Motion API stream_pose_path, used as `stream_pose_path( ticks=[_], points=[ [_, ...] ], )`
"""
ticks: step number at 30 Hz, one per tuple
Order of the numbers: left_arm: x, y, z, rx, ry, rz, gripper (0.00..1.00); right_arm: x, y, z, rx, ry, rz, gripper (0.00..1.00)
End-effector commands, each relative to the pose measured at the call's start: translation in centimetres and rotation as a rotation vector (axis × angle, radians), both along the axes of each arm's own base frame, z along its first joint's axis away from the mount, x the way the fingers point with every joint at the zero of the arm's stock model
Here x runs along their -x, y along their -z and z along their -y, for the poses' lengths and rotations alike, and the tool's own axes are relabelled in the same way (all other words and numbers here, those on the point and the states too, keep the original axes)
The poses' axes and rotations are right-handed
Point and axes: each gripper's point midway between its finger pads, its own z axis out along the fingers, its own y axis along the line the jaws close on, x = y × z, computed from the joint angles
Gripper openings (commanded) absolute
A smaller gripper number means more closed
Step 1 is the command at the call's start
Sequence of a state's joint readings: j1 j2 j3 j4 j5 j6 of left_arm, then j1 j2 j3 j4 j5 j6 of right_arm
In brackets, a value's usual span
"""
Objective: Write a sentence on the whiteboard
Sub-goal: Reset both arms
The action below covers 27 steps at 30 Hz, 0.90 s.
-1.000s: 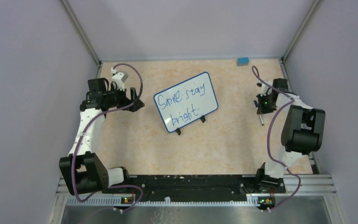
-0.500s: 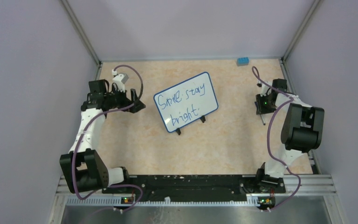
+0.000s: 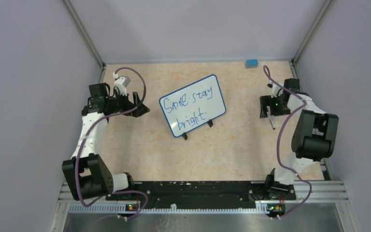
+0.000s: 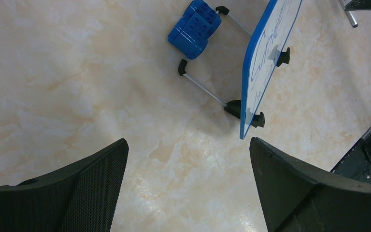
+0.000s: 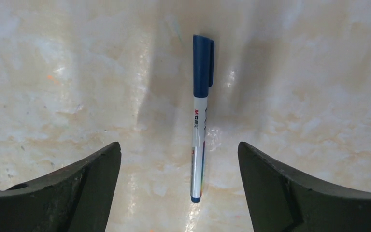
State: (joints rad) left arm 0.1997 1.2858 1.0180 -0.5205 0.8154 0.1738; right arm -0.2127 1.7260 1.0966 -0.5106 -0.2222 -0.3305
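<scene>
While the right gripper (image 5: 178, 145) is hanging spread wide astride the loose capped marker (image 5: 200, 121), the whiteboard (image 3: 216, 104) is standing well to its left, the sentence (image 3: 186, 102) showing; lifting straight up is looking safest.

left wrist | whiteboard (image 4: 269, 46) cut off at top edge | sentence (image 4: 260, 72) too oblique to read

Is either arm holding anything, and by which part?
Nothing is held. The right gripper is open, the capped marker lying untouched on the table between its fingers; the left gripper is open and empty.
</scene>
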Motion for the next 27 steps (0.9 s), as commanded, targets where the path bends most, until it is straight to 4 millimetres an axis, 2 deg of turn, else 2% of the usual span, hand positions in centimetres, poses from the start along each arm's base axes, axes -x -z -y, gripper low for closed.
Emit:
stream_pose_path(
  ticks=[1,4,7,11,14,17,20,24,27],
  points=[
    [-0.5,-1.6,-0.2,0.054,0.004,-0.01,0.99,-2.4,-7.6,-0.5,-0.039,-0.009,0.179,0.89],
    [-1.5,-2.6,-1.1,0.056,-0.008,-0.058,0.99,-2.7,-11.0,-1.7,-0.097,-0.033,0.235,0.9],
    [-3.2,-3.8,-3.0,0.051,-0.031,-0.073,0.99,-3.0,-14.8,-2.8,-0.145,-0.056,0.311,0.9],
    [-5.5,-6.3,-7.0,0.044,-0.114,-0.041,0.99,-3.3,-19.2,-4.0,-0.191,-0.089,0.397,0.91],
    [-6.8,-7.7,-10.1,0.039,-0.176,-0.009,0.99,-3.7,-21.2,-4.5,-0.219,-0.106,0.438,0.91],
    [-7.5,-7.9,-12.1,0.018,-0.222,0.012,0.99,-4.4,-22.0,-4.4,-0.215,-0.111,0.47,0.91],
    [-7.9,-6.8,-13.3,-0.021,-0.257,0.006,0.99,-4.9,-21.8,-4.3,-0.216,-0.109,0.479,0.92],
    [-7.8,-5.4,-14.0,-0.052,-0.283,-0.007,0.99,-5.0,-20.8,-4.6,-0.239,-0.102,0.478,0.92],
    [-7.3,-4.5,-13.5,-0.04,-0.276,-0.013,0.99,-5.0,-20.1,-4.7,-0.251,-0.097,0.471,0.92]
  ],
)
